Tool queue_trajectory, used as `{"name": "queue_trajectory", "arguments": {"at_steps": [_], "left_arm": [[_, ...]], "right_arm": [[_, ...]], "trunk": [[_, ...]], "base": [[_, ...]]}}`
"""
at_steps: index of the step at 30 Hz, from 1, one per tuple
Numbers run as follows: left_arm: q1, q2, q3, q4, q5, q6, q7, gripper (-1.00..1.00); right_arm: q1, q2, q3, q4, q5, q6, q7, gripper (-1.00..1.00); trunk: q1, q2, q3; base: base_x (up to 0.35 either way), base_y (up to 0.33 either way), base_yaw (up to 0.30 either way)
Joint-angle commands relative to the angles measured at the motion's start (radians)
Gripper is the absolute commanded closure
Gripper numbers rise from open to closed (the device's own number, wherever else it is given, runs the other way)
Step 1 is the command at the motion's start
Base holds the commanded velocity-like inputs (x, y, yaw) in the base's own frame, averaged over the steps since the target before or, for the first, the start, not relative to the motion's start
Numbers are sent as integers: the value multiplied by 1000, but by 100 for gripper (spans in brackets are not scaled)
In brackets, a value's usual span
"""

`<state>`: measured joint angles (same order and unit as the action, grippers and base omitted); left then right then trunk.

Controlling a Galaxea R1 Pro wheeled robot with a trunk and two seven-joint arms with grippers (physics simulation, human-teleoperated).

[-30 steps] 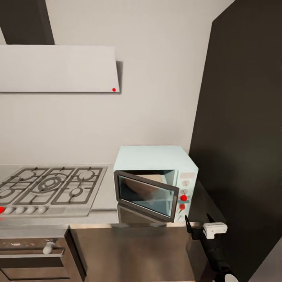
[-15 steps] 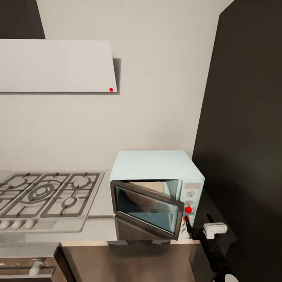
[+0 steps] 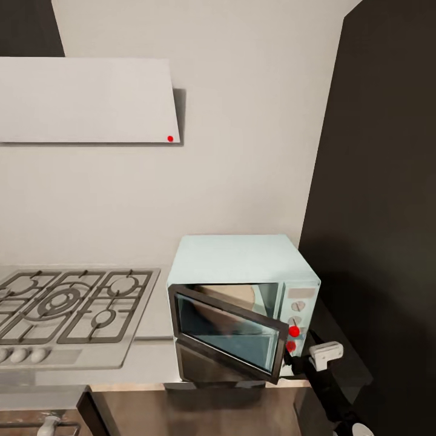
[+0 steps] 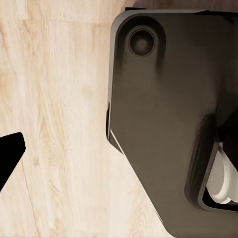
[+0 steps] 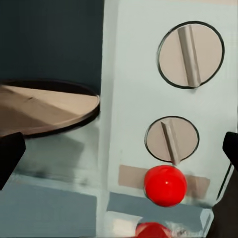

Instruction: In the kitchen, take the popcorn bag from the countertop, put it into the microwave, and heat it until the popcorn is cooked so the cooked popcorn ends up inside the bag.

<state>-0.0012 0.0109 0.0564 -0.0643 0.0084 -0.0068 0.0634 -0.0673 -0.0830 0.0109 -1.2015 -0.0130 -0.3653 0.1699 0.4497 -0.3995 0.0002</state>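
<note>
The microwave (image 3: 242, 284) is pale mint-blue, with a dark-framed door (image 3: 227, 333) of bluish glass and a tan turntable (image 5: 44, 106) inside. On its right panel sit two beige round knobs (image 5: 191, 54) outlined in black, above a glossy red button (image 5: 165, 185) on a tan strip. The gas hob (image 3: 66, 309) to the left is grey steel with dark grates. The countertop (image 3: 154, 339) is grey, the cabinet fronts (image 3: 200, 412) below it glossy dark brown. The wall (image 3: 242, 121) is off-white, the range hood (image 3: 85, 100) pale grey with a small red dot, and the tall cabinet (image 3: 381, 200) at right near-black. The floor (image 4: 54, 124) is light wood grain.
</note>
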Motion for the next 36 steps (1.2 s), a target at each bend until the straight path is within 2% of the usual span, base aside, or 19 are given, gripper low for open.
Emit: {"name": "queue_trajectory", "arguments": {"at_steps": [1,3,11,13,14,15,16,18,21,24,26,27,29,36], "left_arm": [[0,0,5,1,1,-1,1,-100],[0,0,5,1,1,-1,1,-100],[0,0,5,0,1,-1,1,-100],[0,0,5,0,1,-1,1,-100],[0,0,5,1,1,-1,1,-100],[0,0,5,1,1,-1,1,-100],[0,0,5,0,1,-1,1,-100],[0,0,5,0,1,-1,1,-100],[0,0,5,1,1,-1,1,-100],[0,0,5,0,1,-1,1,-100],[0,0,5,1,1,-1,1,-100],[0,0,5,1,1,-1,1,-100],[0,0,5,1,1,-1,1,-100],[0,0,5,0,1,-1,1,-100]], "right_arm": [[0,0,37,0,5,-3,30,-100],[0,-1,34,0,5,-3,80,-100],[0,-11,21,0,5,-3,101,-100],[0,-18,18,0,5,-3,167,-100],[0,-24,-1,0,5,-3,252,-100],[0,-25,-22,0,5,-3,292,-100],[0,-26,-61,0,5,-3,347,-100],[0,-27,-94,0,4,-3,411,-100],[0,-27,-113,0,5,-3,483,-100],[0,-27,-91,0,8,-3,501,-100],[0,-27,-42,0,17,-2,509,-100],[0,-27,-31,0,19,-2,519,-100],[0,-27,-21,0,20,1,541,-100],[0,-27,-19,0,21,14,549,-100]], "trunk": [[0,-1,0],[0,-1,0],[0,-1,0],[0,-1,0],[0,-1,0],[0,-1,0],[0,-1,0],[0,-1,0],[0,-1,0],[0,-1,0],[0,-1,0],[0,-1,0],[0,-1,0],[0,-1,2]], "base": [[0,0,0],[0,0,0],[0,0,0],[0,0,0],[0,0,0],[0,0,0],[0,0,0],[0,0,0],[0,0,0],[0,0,0],[0,0,0],[0,0,0],[0,0,0],[0,0,68]]}}
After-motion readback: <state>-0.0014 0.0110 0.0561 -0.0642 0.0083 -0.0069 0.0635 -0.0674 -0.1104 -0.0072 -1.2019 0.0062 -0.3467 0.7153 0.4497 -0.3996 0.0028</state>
